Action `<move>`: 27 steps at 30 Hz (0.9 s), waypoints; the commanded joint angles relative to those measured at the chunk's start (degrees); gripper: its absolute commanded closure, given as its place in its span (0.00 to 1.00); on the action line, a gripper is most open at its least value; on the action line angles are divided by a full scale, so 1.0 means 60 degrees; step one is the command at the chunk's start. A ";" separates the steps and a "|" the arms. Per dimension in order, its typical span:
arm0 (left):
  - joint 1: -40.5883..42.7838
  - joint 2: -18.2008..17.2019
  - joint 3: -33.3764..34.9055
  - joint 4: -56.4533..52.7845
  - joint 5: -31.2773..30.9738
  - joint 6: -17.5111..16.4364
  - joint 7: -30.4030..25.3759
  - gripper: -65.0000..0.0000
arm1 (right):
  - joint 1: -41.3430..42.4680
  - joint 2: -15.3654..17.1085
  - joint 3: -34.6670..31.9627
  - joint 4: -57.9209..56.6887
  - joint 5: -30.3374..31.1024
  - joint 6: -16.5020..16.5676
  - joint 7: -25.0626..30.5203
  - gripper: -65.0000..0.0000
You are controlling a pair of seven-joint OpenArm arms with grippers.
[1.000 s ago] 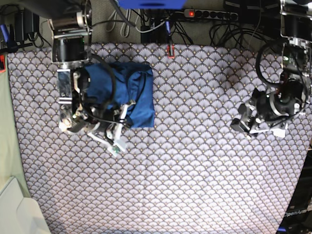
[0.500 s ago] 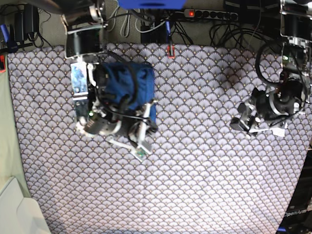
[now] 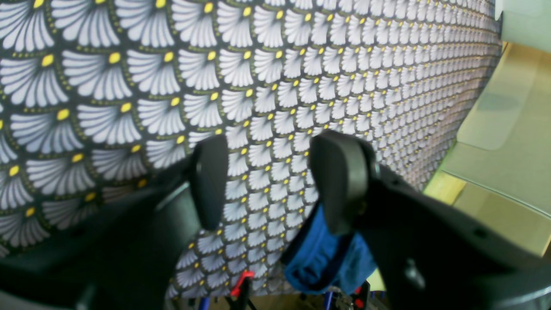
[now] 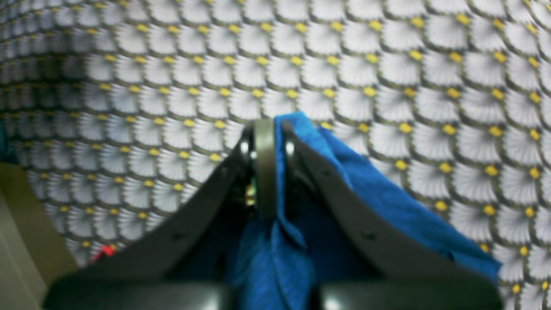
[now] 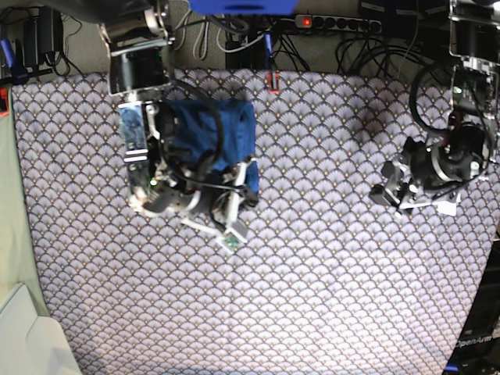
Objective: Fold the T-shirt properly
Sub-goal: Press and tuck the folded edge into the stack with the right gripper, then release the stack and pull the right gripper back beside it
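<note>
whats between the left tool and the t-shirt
Only bare patterned tablecloth: in the base view nothing lies between the open left tool and the T-shirt.

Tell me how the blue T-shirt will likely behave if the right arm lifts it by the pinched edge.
Likely floppy: the T-shirt drapes and creases around the right gripper, which is shut on a thin edge. The folded bundle would probably sag open rather than hold its shape. It looks light, thin fabric, so the patterned tablecloth may drag it somewhat.
</note>
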 commanded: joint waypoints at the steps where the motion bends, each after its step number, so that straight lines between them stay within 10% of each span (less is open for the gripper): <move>1: -0.0144 -0.0152 -0.0093 0.0146 -0.0774 0.0279 0.0176 0.48 | 0.0245 -0.0015 -0.0028 0.0137 0.0191 -0.0002 0.0220 0.98; 16: -0.0174 -0.0181 -0.0093 0.0249 -0.0788 0.0279 0.0425 0.48 | -0.0019 0.0864 0.0294 0.2892 0.0177 -0.0002 -0.0263 0.39; 20: -0.0423 -0.0020 -0.0093 0.0249 -0.0788 0.0279 0.1362 0.47 | -0.0356 0.1069 0.1803 0.2877 0.0206 -0.0002 -0.0248 0.50; 27: -0.0716 0.0478 -0.0020 0.0264 -0.0788 0.0279 0.1699 0.47 | -0.1513 0.0996 0.3005 0.2965 0.0221 -0.0002 -0.0307 1.00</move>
